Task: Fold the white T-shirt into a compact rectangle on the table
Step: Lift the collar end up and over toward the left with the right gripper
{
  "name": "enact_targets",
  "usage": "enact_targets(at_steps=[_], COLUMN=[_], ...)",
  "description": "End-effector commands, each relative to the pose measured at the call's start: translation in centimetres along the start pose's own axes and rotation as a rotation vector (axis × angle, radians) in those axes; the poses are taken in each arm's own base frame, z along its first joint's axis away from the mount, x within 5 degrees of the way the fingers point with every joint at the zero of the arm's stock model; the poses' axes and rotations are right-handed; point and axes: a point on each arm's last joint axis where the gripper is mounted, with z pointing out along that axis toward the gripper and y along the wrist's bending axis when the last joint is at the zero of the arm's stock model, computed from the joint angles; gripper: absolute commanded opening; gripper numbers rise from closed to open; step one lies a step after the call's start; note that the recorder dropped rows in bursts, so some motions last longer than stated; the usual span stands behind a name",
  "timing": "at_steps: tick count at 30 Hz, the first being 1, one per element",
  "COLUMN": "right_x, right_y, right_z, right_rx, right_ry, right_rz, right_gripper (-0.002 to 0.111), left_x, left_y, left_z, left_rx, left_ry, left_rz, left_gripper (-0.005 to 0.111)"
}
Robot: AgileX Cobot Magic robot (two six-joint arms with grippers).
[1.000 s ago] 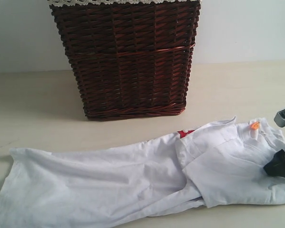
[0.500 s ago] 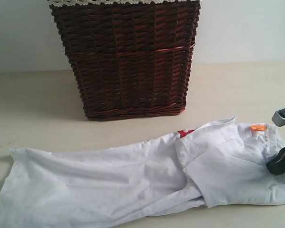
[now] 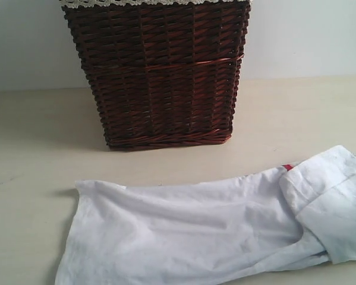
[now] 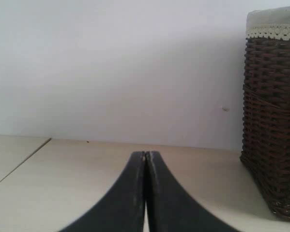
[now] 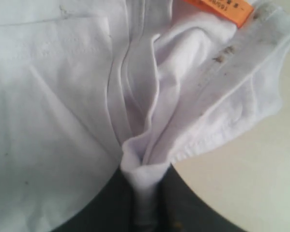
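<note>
The white T-shirt [image 3: 213,228] lies stretched across the front of the pale table [image 3: 35,136], plain side up, with a sleeve folded over at the right and a sliver of red lettering [image 3: 288,167] showing. No gripper shows in the exterior view. In the right wrist view my right gripper [image 5: 145,193] is shut on a bunched fold of the white T-shirt [image 5: 62,96] near its collar, by the orange tag [image 5: 220,8]. My left gripper [image 4: 145,159] is shut and holds nothing, high over the bare table [image 4: 62,174].
A dark brown wicker basket [image 3: 157,71] with lace-trimmed lining stands at the back middle of the table, also seen as the basket [image 4: 273,121] beside the left gripper. A white wall [image 3: 308,35] rises behind the table.
The shirt has slid to the right: its left end moved from the far left edge toward the middle. The right gripper, with the collar and orange tag, left the exterior view at the right.
</note>
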Motion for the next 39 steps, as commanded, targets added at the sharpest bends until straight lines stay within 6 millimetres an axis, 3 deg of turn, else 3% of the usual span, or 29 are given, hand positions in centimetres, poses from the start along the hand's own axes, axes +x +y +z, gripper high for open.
enact_targets(at_steps=[1,6,10,17,27,31,39], right_x=[1.0,-1.5,-2.5,-0.8,1.9,1.0,-3.3], right_y=[-0.8,-0.9,-2.3,-4.6,-9.0,-8.1,-2.7], right_z=[0.0,-3.0,-3.2,-1.7,-3.2,-4.6,-10.2], right_rx=[0.022,-0.031,0.014,0.090,0.205,0.111,-0.179], right_ry=[0.022,-0.062,-0.082,-0.028,-0.020,-0.069,-0.375], right_rz=[0.005,-0.015,-0.015,0.006,0.092,0.091,0.121], right_gripper=[0.000,0.000,0.000,0.000,0.000,0.000,0.000], left_x=[0.0,0.0,0.0,0.0,0.0,0.0,0.0], left_y=[0.0,0.0,0.0,0.0,0.0,0.0,0.0], left_z=[-0.1,-0.1,-0.1,-0.1,-0.1,-0.1,-0.1], left_rx=[0.003,0.003,0.003,0.003,0.003,0.003,0.003], left_ry=[-0.007,-0.007,-0.007,-0.007,-0.007,-0.007,-0.007], left_rz=[-0.003,-0.003,-0.003,-0.003,-0.003,-0.003,-0.003], left_gripper=[0.000,0.000,0.000,0.000,0.000,0.000,0.000])
